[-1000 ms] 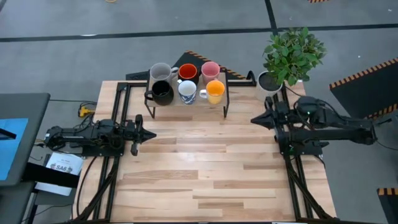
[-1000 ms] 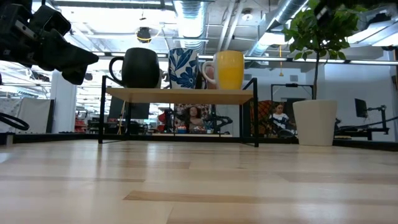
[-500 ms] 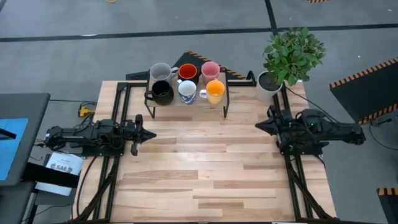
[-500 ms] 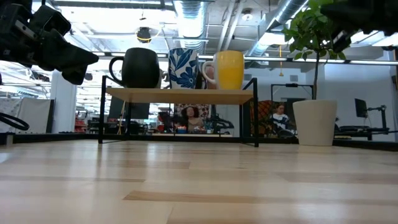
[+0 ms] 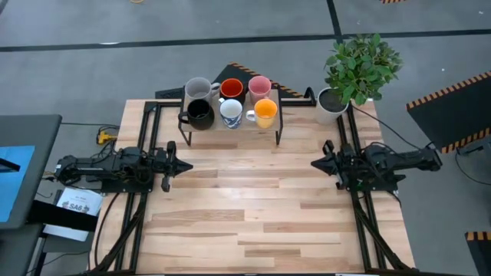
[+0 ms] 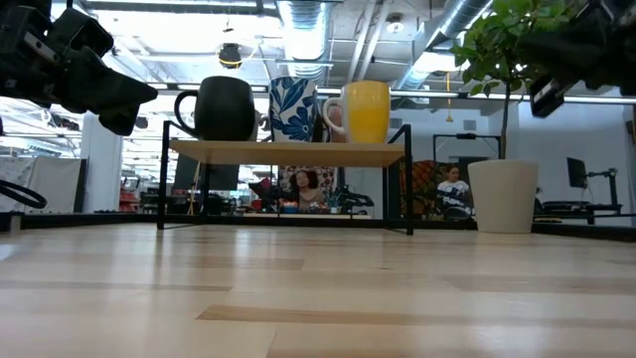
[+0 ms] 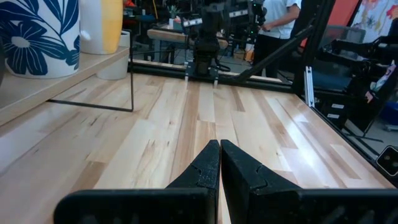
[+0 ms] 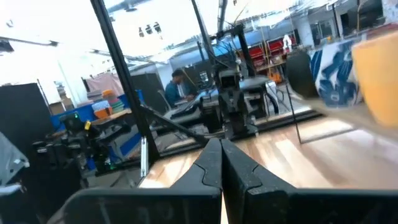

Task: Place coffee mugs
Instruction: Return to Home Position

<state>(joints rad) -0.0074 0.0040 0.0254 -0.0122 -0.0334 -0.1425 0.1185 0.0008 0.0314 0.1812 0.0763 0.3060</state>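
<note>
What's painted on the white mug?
The white mug has big blue flowers and leaves, clearest in the left wrist view.

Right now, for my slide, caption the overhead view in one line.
Six coffee mugs on the shelf; left gripper and right gripper shut at the table's sides.

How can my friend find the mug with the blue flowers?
On the wooden table, look at the small shelf at the far edge, holding six mugs. The flowery mug is the middle one in the nearer row, between the black mug and the yellow mug; only it is white with big blue leaves.
</note>
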